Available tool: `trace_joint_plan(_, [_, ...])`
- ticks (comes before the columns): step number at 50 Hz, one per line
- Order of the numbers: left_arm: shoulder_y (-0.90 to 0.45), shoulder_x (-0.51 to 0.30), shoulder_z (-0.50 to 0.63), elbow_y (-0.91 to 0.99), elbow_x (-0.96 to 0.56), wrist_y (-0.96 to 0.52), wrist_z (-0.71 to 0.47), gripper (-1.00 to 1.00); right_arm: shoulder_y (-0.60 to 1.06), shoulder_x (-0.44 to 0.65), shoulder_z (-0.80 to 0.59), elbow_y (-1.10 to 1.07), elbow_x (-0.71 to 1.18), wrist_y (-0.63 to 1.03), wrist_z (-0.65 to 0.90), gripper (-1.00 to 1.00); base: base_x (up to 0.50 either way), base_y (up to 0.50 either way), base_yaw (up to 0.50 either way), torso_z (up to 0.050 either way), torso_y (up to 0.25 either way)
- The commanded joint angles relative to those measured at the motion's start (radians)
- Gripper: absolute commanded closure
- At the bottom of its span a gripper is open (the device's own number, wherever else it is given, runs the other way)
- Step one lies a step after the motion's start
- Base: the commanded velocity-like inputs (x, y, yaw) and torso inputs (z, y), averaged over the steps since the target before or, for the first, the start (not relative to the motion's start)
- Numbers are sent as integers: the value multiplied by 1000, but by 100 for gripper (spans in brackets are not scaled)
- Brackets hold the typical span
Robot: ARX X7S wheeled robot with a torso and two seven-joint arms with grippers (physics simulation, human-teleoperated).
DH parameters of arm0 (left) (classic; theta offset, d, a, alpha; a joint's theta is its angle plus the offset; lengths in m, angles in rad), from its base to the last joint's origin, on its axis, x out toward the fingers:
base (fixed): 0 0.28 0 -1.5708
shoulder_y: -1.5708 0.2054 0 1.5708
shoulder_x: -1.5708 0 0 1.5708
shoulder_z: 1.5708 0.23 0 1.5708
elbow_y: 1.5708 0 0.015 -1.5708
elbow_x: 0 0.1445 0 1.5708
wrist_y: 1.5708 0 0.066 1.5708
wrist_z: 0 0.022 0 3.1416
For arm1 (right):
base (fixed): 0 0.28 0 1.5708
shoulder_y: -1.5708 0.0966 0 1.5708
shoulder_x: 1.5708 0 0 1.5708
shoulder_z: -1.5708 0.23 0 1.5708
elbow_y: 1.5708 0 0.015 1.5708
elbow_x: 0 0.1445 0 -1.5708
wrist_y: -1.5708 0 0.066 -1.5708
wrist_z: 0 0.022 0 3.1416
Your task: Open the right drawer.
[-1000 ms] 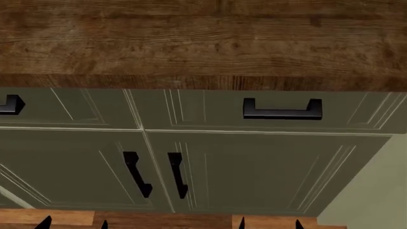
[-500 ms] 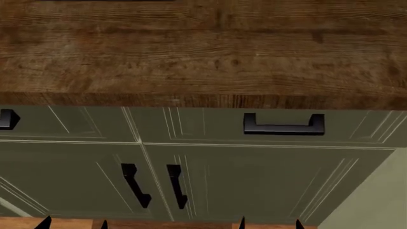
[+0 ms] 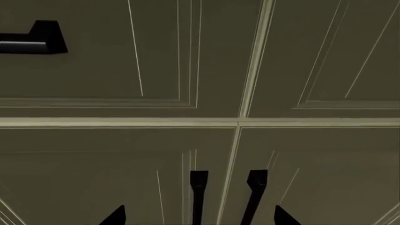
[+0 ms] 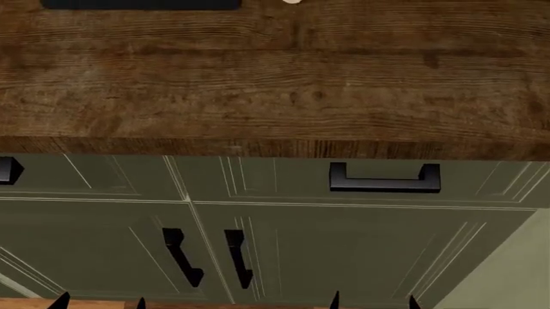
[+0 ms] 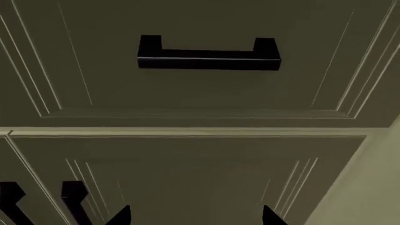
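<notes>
The right drawer [image 4: 361, 180] is an olive-green front under the wooden countertop, closed, with a horizontal black bar handle [image 4: 385, 179]. It fills the right wrist view [image 5: 206, 89], its handle [image 5: 209, 55] well ahead of my open, empty right gripper [image 5: 196, 216]. In the head view the right gripper's tips [image 4: 374, 301] show at the bottom edge, below the drawer. My left gripper [image 3: 198, 216] is open and empty, facing the seam between two cabinet doors; its tips [image 4: 99, 301] show at the head view's bottom left.
The twin left drawer front [image 4: 86, 177] has its handle [image 4: 9, 172] at the left edge. Two tall cabinet doors with vertical black handles [image 4: 183, 257] [image 4: 238, 257] lie below. The wooden countertop [image 4: 275, 77] overhangs above. A pale cabinet side [image 4: 516, 270] is at the right.
The head view has shifted, so the countertop fills more of the frame and the drawers sit lower. The gripper tips stay at the bottom edge. The drawer has not moved.
</notes>
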Motion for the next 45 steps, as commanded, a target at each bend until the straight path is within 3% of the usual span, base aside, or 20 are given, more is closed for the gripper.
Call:
trace_joint_plan(1, [-1,-4,4,-1,-10,1,0,-100,19,32,-18,-74,-121,135,107,-100,0,0,0,0,0])
trace_joint_plan(18, [-5,-7,12,-8,-17,1,-5,-100,68,104,-78,-166,-247,340,114,-100,0,0,0,0,0])
trace_joint_plan(28, [-3,-10,20,-3,-15,0,-9,-100,105,143,-192,-239,-460,553,150,-100,0,0,0,0,0])
trace_joint_plan(30, [-4,-4,-9,1,-147,-40,40,-100,116,145,-224,-231,-509,594,157,-100,0,0,0,0,0])
trace_joint_plan(31, [-10,-10,4,-15,-56,-13,-1,-100,123,153,-252,-226,-539,602,154,-100,0,0,0,0,0])
trace_joint_plan(45, [-10,-8,3,-13,-97,-20,9,-100,171,194,-390,-255,-714,744,97,-100,0,0,0,0,0])
